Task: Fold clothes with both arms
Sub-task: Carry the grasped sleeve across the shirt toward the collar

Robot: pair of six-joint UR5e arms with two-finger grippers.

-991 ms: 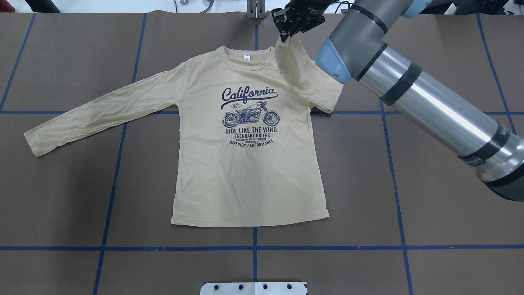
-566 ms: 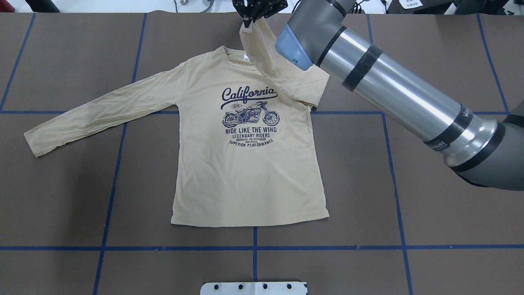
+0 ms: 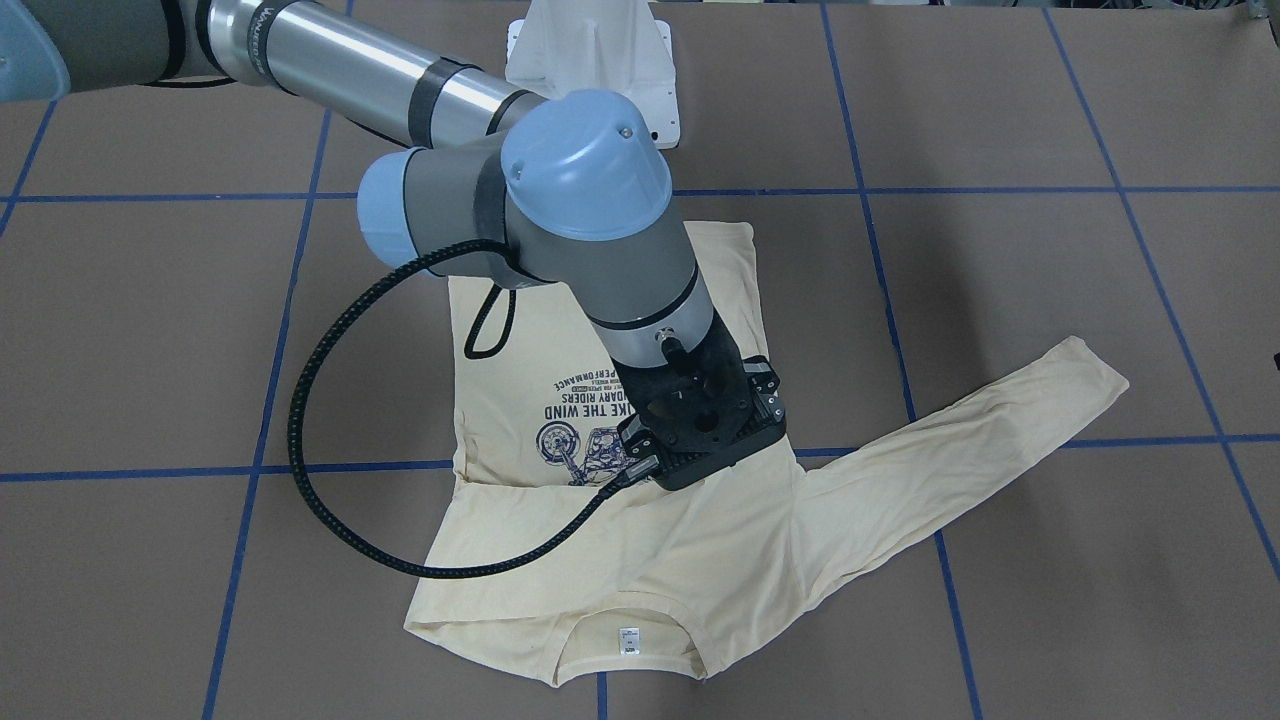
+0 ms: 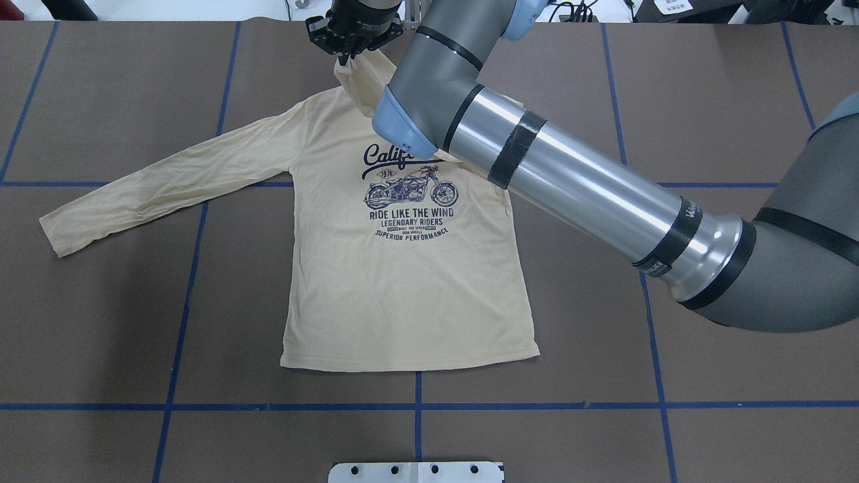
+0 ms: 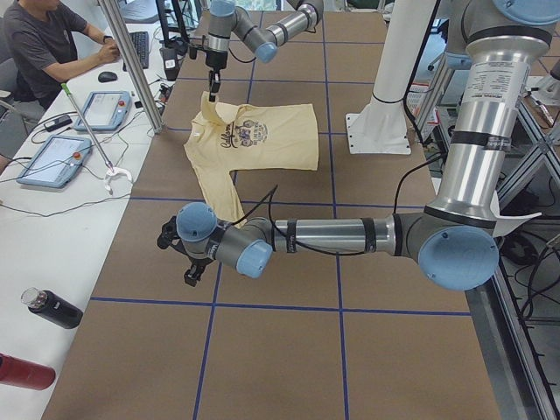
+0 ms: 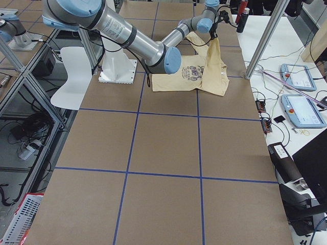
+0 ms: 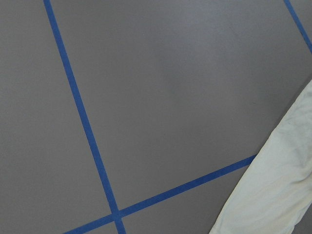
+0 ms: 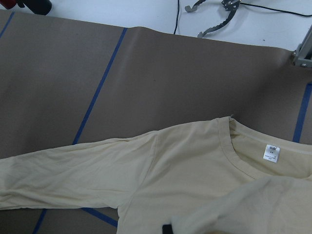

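Blue tape lines (image 4: 268, 406) grid the brown bench (image 4: 100, 302); beside it, a person (image 5: 44, 44) sits at ten o'clock, a black bottle (image 5: 54, 308) at eight.

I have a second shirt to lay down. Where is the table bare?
Bare table: robot-side of the spread sleeve, left of the T-shirt body; also between its hem and the blue tape line. Crowded: the collar, where the right gripper holds the other sleeve.

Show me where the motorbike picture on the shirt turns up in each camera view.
Front-facing: motorbike picture at centre, upside down, half behind the right arm.
Overhead: picture at centre, upright, top corner covered.
Left side: picture small, upper middle.
Right side: picture small, upper middle.
Left wrist: absent.
Right wrist: absent.
Landmark: white base beyond the shirt hem, fixed views only.
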